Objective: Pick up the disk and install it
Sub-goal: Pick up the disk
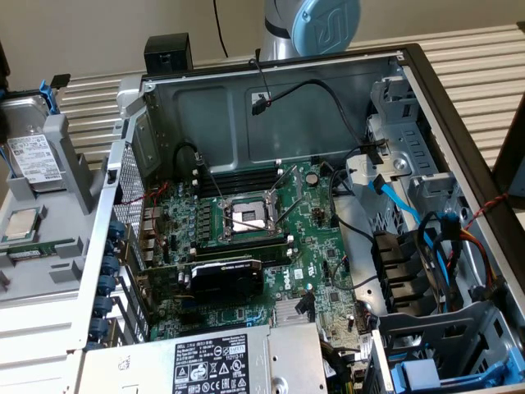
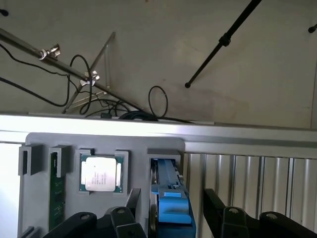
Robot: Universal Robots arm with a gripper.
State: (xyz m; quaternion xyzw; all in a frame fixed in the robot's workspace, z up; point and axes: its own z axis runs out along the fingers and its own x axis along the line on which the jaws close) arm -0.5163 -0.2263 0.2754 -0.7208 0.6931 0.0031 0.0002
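The disk (image 1: 33, 156) is a silver drive with a white label. It stands on edge in a grey holder (image 1: 70, 156) at the exterior view's left, outside the computer case, with its blue carrier frame (image 1: 49, 92) showing at the top. In the wrist view the disk's blue carrier (image 2: 172, 198) sits in a slot of the grey holder (image 2: 44, 144). My gripper (image 2: 173, 213) straddles it, one black finger (image 2: 132, 206) on one side and the other finger (image 2: 214, 206) across a visible gap. The jaws stand open around the disk.
A processor chip (image 2: 101, 173) and a green memory stick (image 2: 56, 193) rest in neighbouring holder pockets. The open computer case (image 1: 271, 90) holds the motherboard (image 1: 246, 222), a grey power-supply box (image 1: 221, 361), loose cables, and another blue-fronted carrier (image 1: 435, 377) at the lower right. The arm's blue joint (image 1: 324, 25) is behind the case.
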